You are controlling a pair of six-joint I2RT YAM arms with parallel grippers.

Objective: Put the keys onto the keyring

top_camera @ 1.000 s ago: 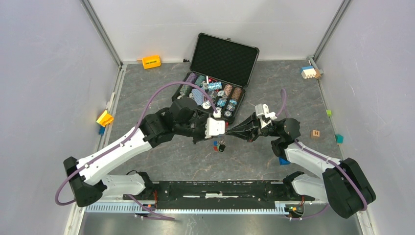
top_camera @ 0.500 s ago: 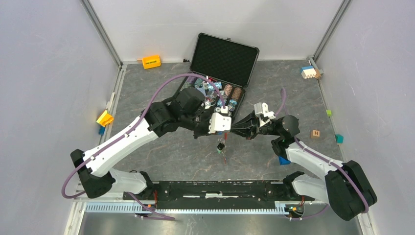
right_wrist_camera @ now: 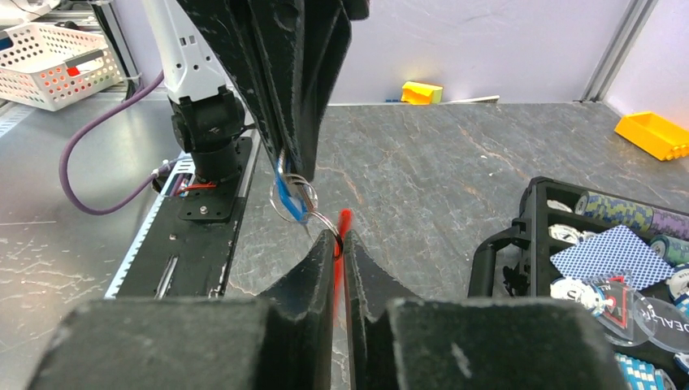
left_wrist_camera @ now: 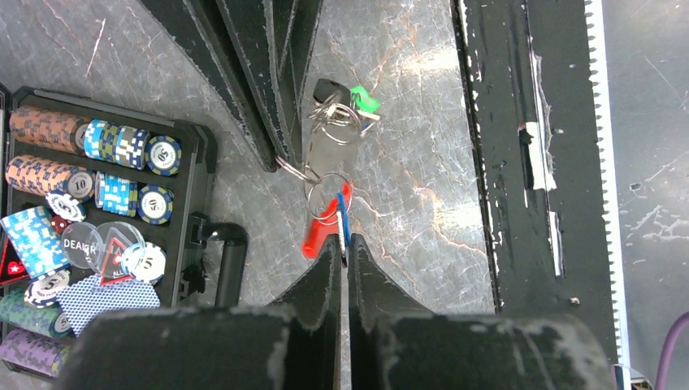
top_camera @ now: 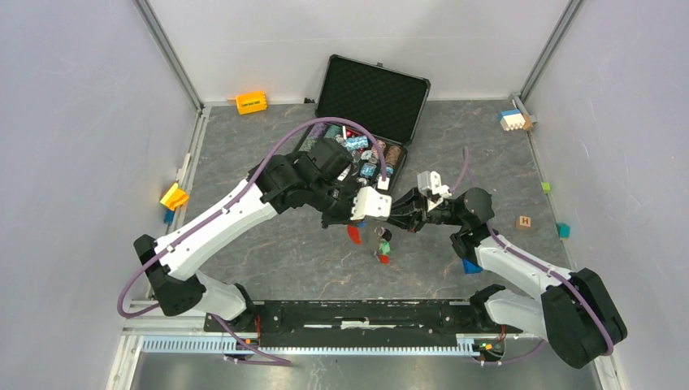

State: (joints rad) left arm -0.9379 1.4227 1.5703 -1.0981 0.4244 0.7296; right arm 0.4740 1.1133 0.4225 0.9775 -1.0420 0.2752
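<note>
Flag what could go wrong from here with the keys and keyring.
1. The left gripper pinches the blue key only by its thin edge, so it may slip out during threading.
2. The right gripper holds the keyring right beside the left fingertips, so the two could collide.
3. The green key hangs loose and may swing or snag.

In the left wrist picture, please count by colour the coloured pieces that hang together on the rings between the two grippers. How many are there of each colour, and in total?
red keyring: 1
blue key: 1
green key: 1
black key: 1
Total: 4
</note>
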